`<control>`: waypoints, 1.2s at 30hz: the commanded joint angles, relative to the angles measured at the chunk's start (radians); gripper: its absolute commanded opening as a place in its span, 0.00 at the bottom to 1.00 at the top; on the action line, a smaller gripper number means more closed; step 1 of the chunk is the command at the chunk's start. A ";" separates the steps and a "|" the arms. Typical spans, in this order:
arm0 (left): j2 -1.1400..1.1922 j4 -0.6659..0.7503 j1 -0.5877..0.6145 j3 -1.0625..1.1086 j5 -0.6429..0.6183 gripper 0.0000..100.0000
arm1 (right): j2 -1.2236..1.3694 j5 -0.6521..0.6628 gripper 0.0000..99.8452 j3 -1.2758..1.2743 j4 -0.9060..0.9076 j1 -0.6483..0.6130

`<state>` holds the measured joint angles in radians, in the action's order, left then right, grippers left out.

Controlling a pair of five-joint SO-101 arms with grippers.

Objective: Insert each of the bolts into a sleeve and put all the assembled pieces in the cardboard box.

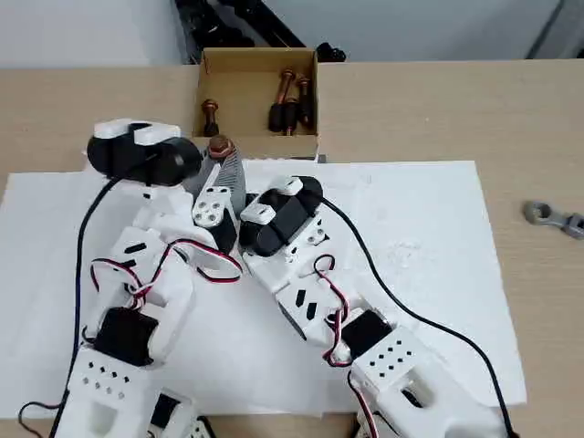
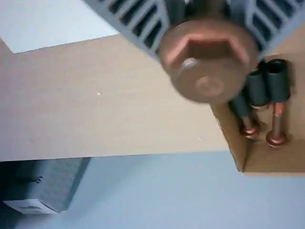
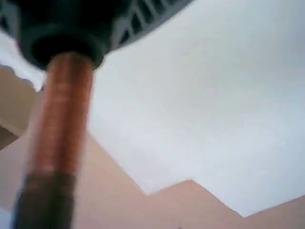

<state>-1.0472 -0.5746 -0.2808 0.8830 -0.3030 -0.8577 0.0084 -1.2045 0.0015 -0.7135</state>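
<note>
1. Nearest, the left arm (image 1: 137, 283) and the right arm (image 1: 365, 328) rise from the near edge of the tabletop (image 1: 529, 119). They reach over a white paper sheet (image 1: 411, 237) and meet just short of the cardboard box (image 1: 274, 146).
2. The right gripper (image 3: 71, 24) has its fingers (image 3: 152, 14) closed, as far as can be seen, on a black sleeve (image 3: 57, 45). A copper threaded shaft runs out of the sleeve.
3. Just beyond, the left gripper (image 1: 222, 164) has its fingers gripping a copper bolt (image 1: 219, 146) right under its head. The head sits at the near wall of the box, toward its left.
4. Bolt and sleeve look joined, so the step in hand is probably the drop into the box.
   - The right fingers should let go first and back off along the shaft's line, so the sleeve is not dragged off.
   - The left gripper should then lift the head above the near wall and carry the piece over bare box floor.
   - It should hold the piece so that the sleeve cannot slide off, and open low.
5. Count, near to far: two arms, one sheet, and one bolt and one sleeve in the fingers. One wrench (image 1: 552, 217) lies on the tabletop at the far right, and there is one box.
6. Inside the box, one assembled piece (image 1: 210, 115) lies at the left. A tight bunch (image 1: 290, 102) at the right holds at least two, perhaps three; I cannot tell which.
</note>
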 commanded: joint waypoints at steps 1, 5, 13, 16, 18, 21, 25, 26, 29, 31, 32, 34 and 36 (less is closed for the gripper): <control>0.003 0.017 -0.018 -0.016 -0.006 0.00 | -0.033 0.012 0.01 0.014 -0.001 -0.007; 0.003 0.015 -0.038 -0.016 -0.006 0.00 | -0.033 0.014 0.01 0.014 -0.001 -0.007; 0.002 0.015 -0.037 -0.016 -0.003 0.00 | -0.033 0.014 0.01 0.014 -0.001 -0.007; 0.002 0.005 -0.037 -0.016 0.002 0.00 | -0.035 0.014 0.01 0.014 -0.001 -0.007; 0.002 -0.017 -0.037 -0.022 0.020 0.00 | -0.035 0.014 0.01 0.014 -0.001 -0.007; 0.002 -0.040 -0.037 -0.033 0.023 0.00 | -0.033 0.014 0.01 0.014 -0.001 -0.007; 0.002 -0.038 -0.037 -0.038 0.023 0.00 | -0.033 0.014 0.01 0.014 -0.001 -0.007; 0.002 -0.038 -0.037 -0.038 0.023 0.00 | -0.033 0.014 0.01 0.015 -0.001 -0.007; 0.002 -0.040 -0.037 -0.038 0.025 0.01 | -0.033 0.014 0.01 0.015 -0.001 -0.007; 0.002 -0.041 -0.037 -0.038 0.025 0.02 | -0.033 0.014 0.01 0.015 -0.001 -0.007; 0.002 -0.041 -0.037 -0.038 0.023 0.04 | -0.033 0.014 0.01 0.015 -0.001 -0.007; 0.002 -0.044 -0.037 -0.038 0.021 0.07 | -0.033 0.014 0.01 0.015 -0.001 -0.007; 0.002 -0.057 -0.037 -0.038 0.021 0.09 | -0.033 0.014 0.01 0.015 -0.001 -0.007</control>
<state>-1.0457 -0.6160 -0.3099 0.8861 -0.2877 -0.8592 0.0084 -1.2029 0.0015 -0.7150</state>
